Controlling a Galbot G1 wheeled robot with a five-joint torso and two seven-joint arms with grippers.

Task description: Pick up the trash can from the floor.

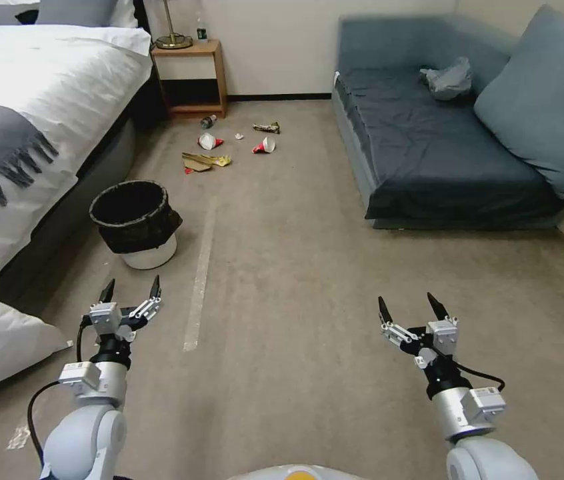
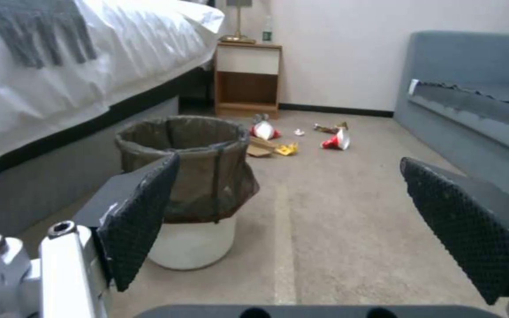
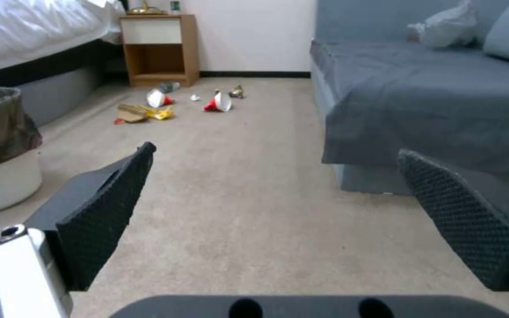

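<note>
The trash can [image 1: 137,225] is seen upright on the floor [image 1: 309,280] at left of frame beside the bed [image 1: 35,133], judged light and rigid, its bag slippery, best taken at the rim, with left gripper [image 1: 131,291] and right gripper [image 1: 413,308] both held open.

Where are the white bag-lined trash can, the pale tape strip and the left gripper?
Round white trash can with black-brown bag [image 1: 137,217], head view: bag's folded-over side.
Pale tape strip on the floor [image 1: 199,280], head view: mid-length.
Left gripper [image 1: 131,291], head view: between its fingertips.
</note>
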